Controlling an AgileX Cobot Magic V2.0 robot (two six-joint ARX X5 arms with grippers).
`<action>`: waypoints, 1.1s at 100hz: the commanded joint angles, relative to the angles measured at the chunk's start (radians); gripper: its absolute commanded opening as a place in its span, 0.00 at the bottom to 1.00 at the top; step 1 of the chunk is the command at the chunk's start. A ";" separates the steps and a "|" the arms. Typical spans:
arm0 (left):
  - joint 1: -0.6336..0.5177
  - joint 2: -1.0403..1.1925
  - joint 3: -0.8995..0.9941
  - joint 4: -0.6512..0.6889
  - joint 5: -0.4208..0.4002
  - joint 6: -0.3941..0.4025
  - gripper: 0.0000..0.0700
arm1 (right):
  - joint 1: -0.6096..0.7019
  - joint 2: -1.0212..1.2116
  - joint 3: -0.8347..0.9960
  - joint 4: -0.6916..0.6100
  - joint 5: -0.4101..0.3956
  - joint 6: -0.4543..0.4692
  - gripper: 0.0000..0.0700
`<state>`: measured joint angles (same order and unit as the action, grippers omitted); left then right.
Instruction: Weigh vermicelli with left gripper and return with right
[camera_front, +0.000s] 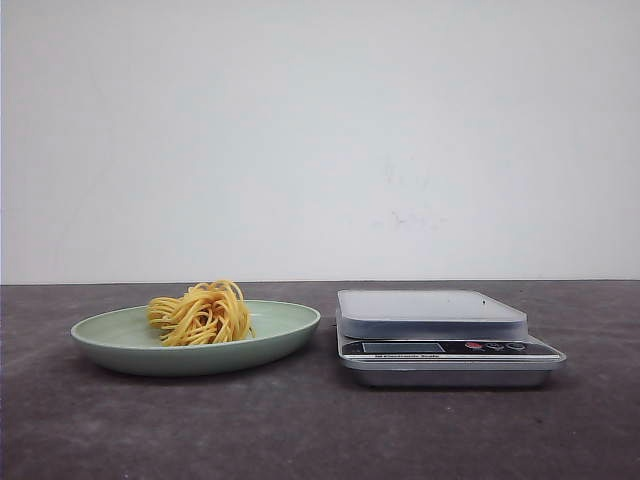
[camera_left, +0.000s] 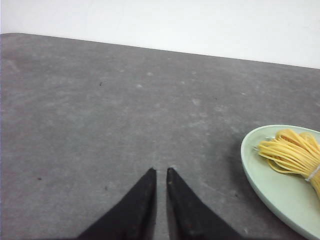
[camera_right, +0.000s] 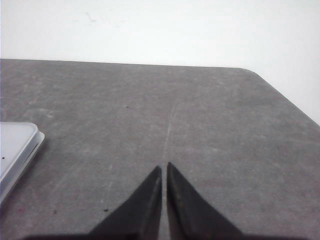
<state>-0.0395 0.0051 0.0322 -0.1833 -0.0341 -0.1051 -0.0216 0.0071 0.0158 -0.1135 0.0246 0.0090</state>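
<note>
The vermicelli (camera_front: 202, 313), a small curly yellow-orange nest, lies on the pale green plate (camera_front: 110, 335) at the left of the table. A silver kitchen scale (camera_front: 432, 312) with an empty pan stands to the right of the plate. Neither gripper shows in the front view. In the left wrist view my left gripper (camera_left: 161, 171) is shut and empty over bare table, with the plate (camera_left: 265, 175) and vermicelli (camera_left: 292, 152) off to one side. In the right wrist view my right gripper (camera_right: 164, 166) is shut and empty, with the scale's corner (camera_right: 15, 150) at the frame edge.
The dark grey tabletop (camera_front: 320, 430) runs to a white wall behind. Its rounded far corners show in both wrist views.
</note>
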 joint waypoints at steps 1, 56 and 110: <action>0.002 -0.002 -0.018 -0.005 0.000 0.018 0.00 | -0.002 -0.003 -0.003 0.017 -0.002 0.039 0.01; -0.002 0.229 0.374 -0.006 0.023 -0.249 0.01 | 0.000 0.169 0.460 -0.161 -0.008 0.271 0.01; -0.037 0.565 0.756 -0.105 0.298 -0.222 0.74 | 0.000 0.294 0.699 -0.271 -0.219 0.226 0.59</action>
<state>-0.0586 0.5224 0.7563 -0.3084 0.2386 -0.3019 -0.0216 0.2840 0.6819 -0.3786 -0.1841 0.2569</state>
